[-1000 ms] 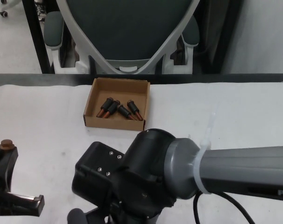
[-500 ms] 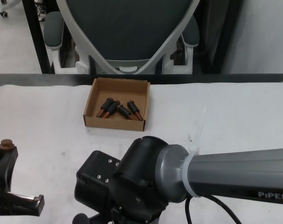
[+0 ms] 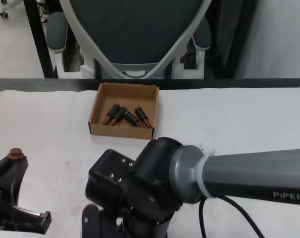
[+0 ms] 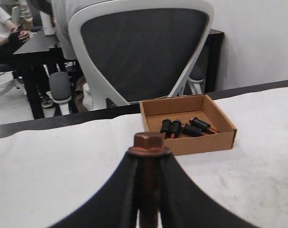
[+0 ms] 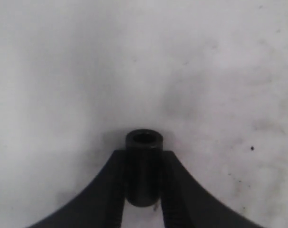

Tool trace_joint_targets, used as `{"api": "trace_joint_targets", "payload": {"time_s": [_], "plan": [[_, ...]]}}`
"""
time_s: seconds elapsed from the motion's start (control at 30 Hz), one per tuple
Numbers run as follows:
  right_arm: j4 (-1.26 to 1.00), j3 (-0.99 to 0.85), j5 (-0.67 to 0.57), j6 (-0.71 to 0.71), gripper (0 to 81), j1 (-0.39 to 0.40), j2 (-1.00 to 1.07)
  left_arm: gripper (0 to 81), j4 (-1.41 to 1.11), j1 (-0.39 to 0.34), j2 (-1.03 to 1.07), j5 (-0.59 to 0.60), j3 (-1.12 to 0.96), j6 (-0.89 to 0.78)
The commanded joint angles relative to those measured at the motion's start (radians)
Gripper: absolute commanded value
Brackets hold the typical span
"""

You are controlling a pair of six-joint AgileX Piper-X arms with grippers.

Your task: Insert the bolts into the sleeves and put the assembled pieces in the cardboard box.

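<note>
High view: we see the cardboard box at twelve o'clock on the bench, holding four assembled pieces. Left wrist view: the left gripper clamps a copper bolt. Right wrist view: the right gripper pinches a black sleeve.

I see my right arm as a grey tube with white lettering, a white cable tie, a black screw-studded wrist housing, and a black cable beneath.
</note>
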Motion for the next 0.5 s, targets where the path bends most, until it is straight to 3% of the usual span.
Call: {"api": "trace_joint_targets", "payload": {"time_s": [0.0,0.2,0.47], "plan": [[-0.038,0.002,-0.045,0.029,0.2,-0.002,-0.030,0.8,-0.053,0.002,-0.009,0.146,-0.010,-0.010],[-0.240,0.112,-0.074,0.111,0.2,-0.002,-0.122,0.8,-0.083,0.002,-0.009,0.292,-0.010,0.009],[-0.735,0.453,-0.089,0.334,0.2,-0.002,-0.336,0.8,-0.183,0.002,-0.007,0.423,-0.010,-0.057]]}}
